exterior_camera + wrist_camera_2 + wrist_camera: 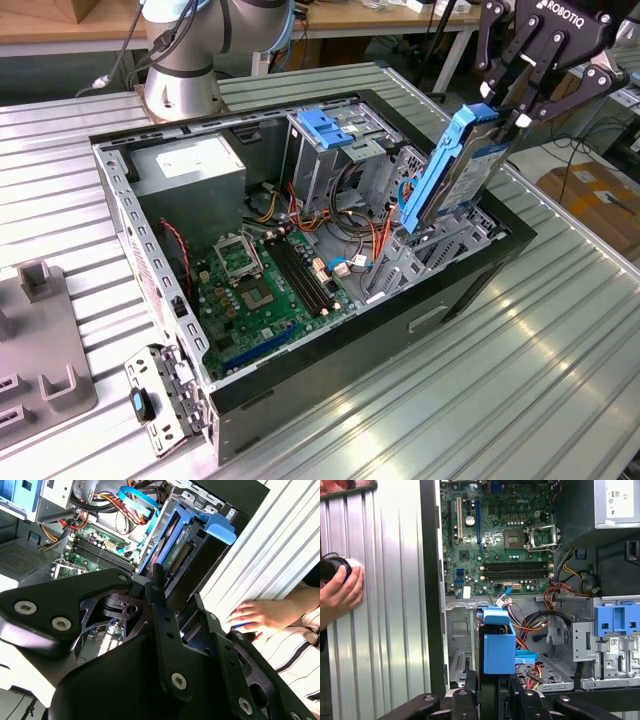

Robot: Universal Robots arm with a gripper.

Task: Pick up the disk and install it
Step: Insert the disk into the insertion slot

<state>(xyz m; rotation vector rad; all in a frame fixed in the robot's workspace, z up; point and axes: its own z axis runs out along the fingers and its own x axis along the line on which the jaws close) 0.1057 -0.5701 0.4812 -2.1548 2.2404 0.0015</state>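
Clenched with the gripper (pixel 505 112) on the upper end of the disk (pixel 458 170), fingers shut against its light-blue frame. Held steeply tilted over the open computer case (pixel 120 200), lower end down at the grey drive bay in the case's corner on the exterior view's right. Well apart from the blue latch (pixel 325 125) atop the metal cage and the power supply (pixel 190 170). Resting on the ribbed metal table (pixel 520 380) beside the case in both wrist views, a person's hand (pixel 340 592)

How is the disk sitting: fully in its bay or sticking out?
Sticking out. The disk stands tilted, mostly above the case, its top held by the gripper.
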